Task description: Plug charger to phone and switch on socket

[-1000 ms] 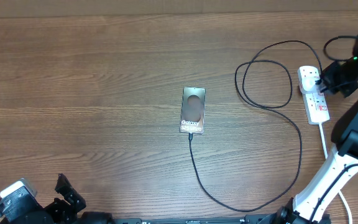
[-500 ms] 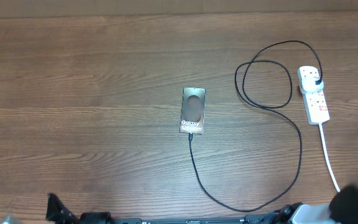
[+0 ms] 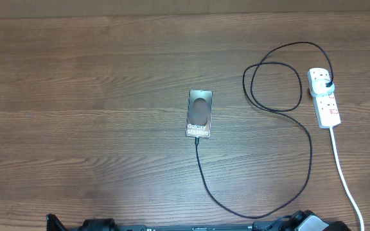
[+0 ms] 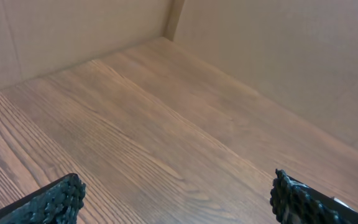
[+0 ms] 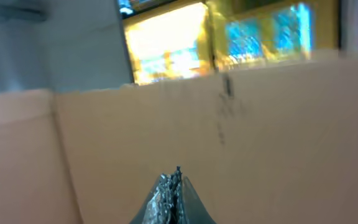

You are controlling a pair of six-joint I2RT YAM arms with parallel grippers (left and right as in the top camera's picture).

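Observation:
The dark phone (image 3: pixel 199 113) lies flat at the table's middle, "Galaxy" lettering at its near end. The thin black charger cable (image 3: pixel 236 208) runs from the phone's near end, curves right and loops up to its white plug (image 3: pixel 327 84), seated in the white socket strip (image 3: pixel 325 97) at the far right. Both arms are drawn back to the near edge. In the overhead view neither gripper shows. My left gripper (image 4: pixel 176 198) is open over bare wood, its fingertips (image 4: pixel 61 198) far apart. My right gripper (image 5: pixel 175 186) is shut and empty, pointing at a cardboard wall.
The strip's white cord (image 3: pixel 344 183) runs toward the near right edge. Cardboard walls (image 4: pixel 278 50) stand around the wooden table (image 3: pixel 76 96). Arm bases (image 3: pixel 300 223) sit along the near edge.
My right arm left the socket strip and pulled back to the near edge, out of the overhead view. My left arm also withdrew below the frame. Phone, cable and strip have not moved.

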